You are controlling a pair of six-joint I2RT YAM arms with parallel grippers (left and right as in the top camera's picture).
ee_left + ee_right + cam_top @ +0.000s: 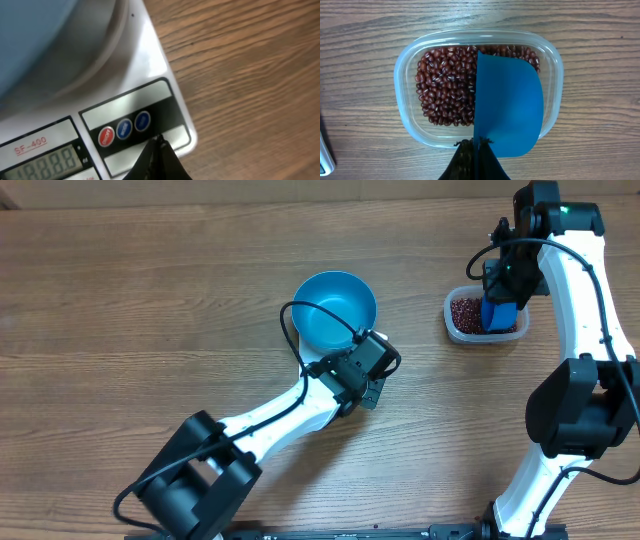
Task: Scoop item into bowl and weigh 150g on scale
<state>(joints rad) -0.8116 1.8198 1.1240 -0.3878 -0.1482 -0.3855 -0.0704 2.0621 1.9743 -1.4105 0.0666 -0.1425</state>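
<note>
A: While the right gripper (475, 146) is clamped on the blue scoop (509, 107), where are the beans (445, 87)?
B: In the clear tub (402, 102), far right on the table (120, 300); the scoop covers its right half.
A: And the left gripper (159, 146)?
B: Pinched shut on nothing, tips at the button strip of the scale (145, 60), just beside the blue buttons. The blue bowl (335, 308) sits on that scale, mid-table.
</note>
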